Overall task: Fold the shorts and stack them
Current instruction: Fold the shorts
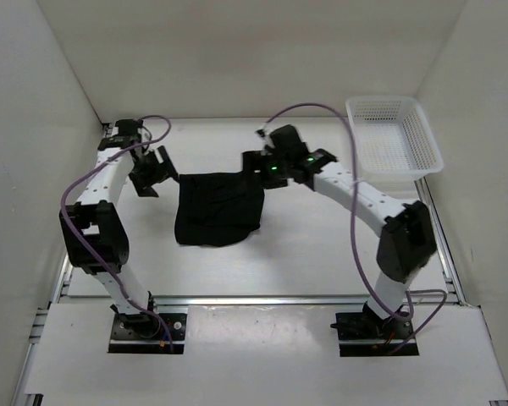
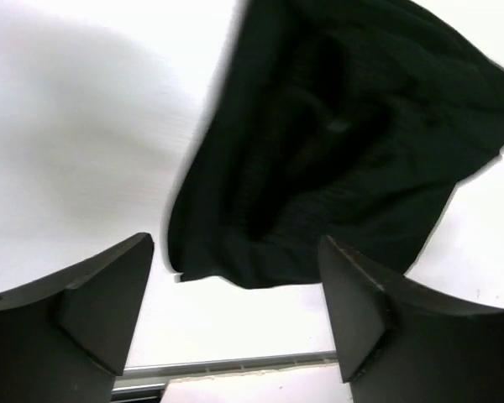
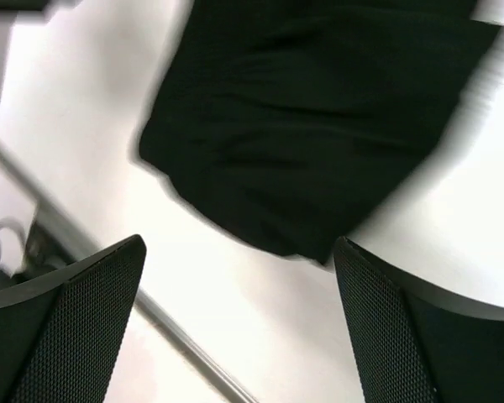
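Note:
The black shorts [image 1: 218,209] lie folded in a compact, roughly square bundle on the white table, between my two arms. My left gripper [image 1: 155,172] is open and empty, just left of the shorts' far left corner. My right gripper [image 1: 258,162] is open and empty, above the shorts' far right corner. In the left wrist view the shorts [image 2: 344,143] fill the upper right, beyond the spread fingers [image 2: 101,294]. In the right wrist view the shorts [image 3: 311,126] lie beyond the spread mesh-faced fingers [image 3: 92,294], not touched by them.
A white plastic mesh basket [image 1: 393,139] stands at the far right of the table, against the right wall. White walls enclose the table on the left, back and right. A metal rail [image 1: 262,299] runs along the table's near edge.

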Tool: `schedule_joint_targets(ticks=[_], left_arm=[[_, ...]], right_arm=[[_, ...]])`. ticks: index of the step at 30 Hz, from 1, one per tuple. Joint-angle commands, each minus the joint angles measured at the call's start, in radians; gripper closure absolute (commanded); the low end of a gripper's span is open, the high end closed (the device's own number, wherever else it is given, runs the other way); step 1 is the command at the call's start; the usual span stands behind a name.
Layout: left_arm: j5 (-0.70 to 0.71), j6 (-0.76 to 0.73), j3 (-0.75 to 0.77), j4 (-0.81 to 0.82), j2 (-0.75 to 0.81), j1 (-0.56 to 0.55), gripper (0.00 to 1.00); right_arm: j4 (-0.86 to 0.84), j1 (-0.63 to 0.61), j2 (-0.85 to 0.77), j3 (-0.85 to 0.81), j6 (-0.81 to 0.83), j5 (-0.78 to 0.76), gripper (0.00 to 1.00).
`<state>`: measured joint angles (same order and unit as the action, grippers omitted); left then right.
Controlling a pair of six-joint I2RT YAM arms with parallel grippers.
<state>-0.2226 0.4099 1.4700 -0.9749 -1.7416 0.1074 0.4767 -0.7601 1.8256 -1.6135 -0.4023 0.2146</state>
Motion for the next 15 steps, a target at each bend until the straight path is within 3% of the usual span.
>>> schedule_joint_targets(ticks=[1, 2, 6, 12, 15], left_arm=[[0.046, -0.029, 0.047, -0.039, 0.004, -0.141, 0.07], [0.07, -0.029, 0.047, -0.039, -0.012, -0.162, 0.01], [0.13, -0.029, 0.09, -0.028, -0.133, -0.215, 0.01], [0.197, -0.04, 0.153, -0.028, -0.231, -0.258, 0.01], [0.143, -0.051, 0.153, -0.019, -0.26, -0.258, 0.07]], right_arm=[[-0.06, 0.132, -0.141, 0.17, -0.059, -0.049, 0.04], [-0.05, 0.183, -0.162, 0.209, -0.073, -0.049, 0.02], [-0.032, 0.278, -0.27, 0.39, -0.082, -0.058, 0.02], [-0.003, 0.344, -0.373, 0.481, -0.082, -0.067, 0.01], [0.007, 0.366, -0.382, 0.503, -0.082, -0.067, 0.01]])
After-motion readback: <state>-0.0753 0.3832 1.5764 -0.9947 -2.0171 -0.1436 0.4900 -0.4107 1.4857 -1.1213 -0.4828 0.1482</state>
